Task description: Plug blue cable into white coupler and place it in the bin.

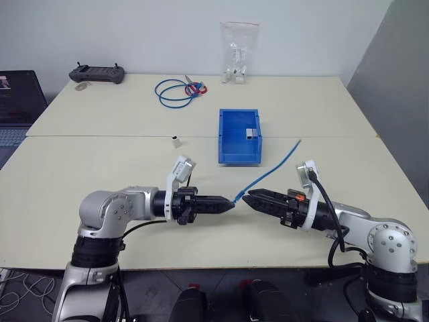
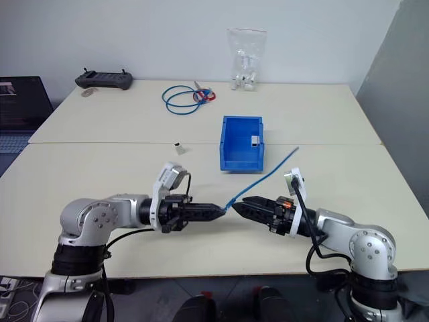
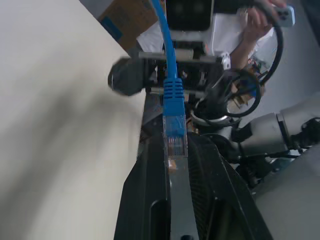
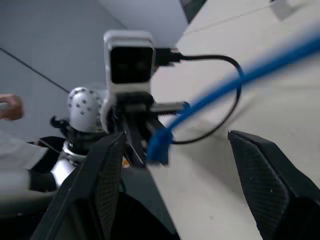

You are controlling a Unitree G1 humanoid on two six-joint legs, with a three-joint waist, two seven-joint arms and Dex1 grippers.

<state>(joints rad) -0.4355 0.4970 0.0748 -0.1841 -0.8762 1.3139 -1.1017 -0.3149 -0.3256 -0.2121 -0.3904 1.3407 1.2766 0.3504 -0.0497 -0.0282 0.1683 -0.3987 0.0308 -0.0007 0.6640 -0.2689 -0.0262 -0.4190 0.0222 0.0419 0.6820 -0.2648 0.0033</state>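
My left gripper (image 1: pixel 228 203) is shut on the plug end of the blue cable (image 1: pixel 271 169), just above the near table. The clear plug (image 3: pixel 175 131) sticks out past the black fingers (image 3: pixel 150 185). From there the cable runs back and right, and its far end sticks up in the air right of the bin (image 1: pixel 231 155). My right gripper (image 1: pixel 248 196) stands open, pointing at the left gripper's tip from the right, almost touching the cable. Its two fingers (image 4: pixel 102 175) stand apart on either side of the cable (image 4: pixel 210 95). The white coupler (image 1: pixel 176 141) lies on the table left of the bin.
A small grey block (image 1: pixel 251 133) rests inside the bin. At the back of the table are a coiled blue cable (image 1: pixel 175 91), a clear bag of white pieces (image 1: pixel 235 54) and a black controller (image 1: pixel 97 74). A laptop (image 1: pixel 19 100) stands at the far left. A person's hand (image 3: pixel 260 17) shows behind the arms.
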